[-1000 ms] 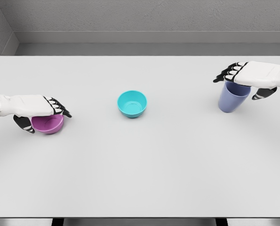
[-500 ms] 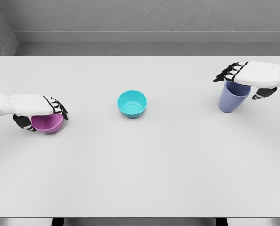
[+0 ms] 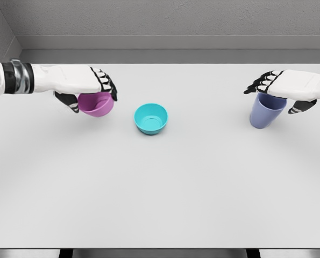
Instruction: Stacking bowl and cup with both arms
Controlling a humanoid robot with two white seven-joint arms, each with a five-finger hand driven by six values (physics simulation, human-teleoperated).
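Head view, the only feed I have. I see a white bench (image 3: 160, 188) filling most of the frame, with a grey wall behind it at 12 o'clock.

Left arm: it enters from the left edge at about 10 o'clock. The left hand (image 3: 87, 88) is curled over the rim of a purple bowl (image 3: 97, 104), fingers on the far side and thumb on the near side, pinching the bowl from above. The bowl hangs tilted, its opening turned partly toward the camera. I cannot tell for certain whether its base clears the bench, though it sits higher in the frame than the other vessels.

Centre: a teal bowl (image 3: 151, 118) stands upright on the bench, opening up, nothing inside it that I can see. It lies at 4 o'clock from the purple bowl, near it but not touching.

Right arm: it enters from the right edge at about 2 o'clock. The right hand (image 3: 282, 91) lies over the mouth of a blue cup (image 3: 266, 111), fingers extended across the far rim and thumb lowered to the right of the cup wall. I read this as a top grasp not yet closed on the cup. The cup stands upright on the bench, at 3 o'clock from the teal bowl and well apart from it.
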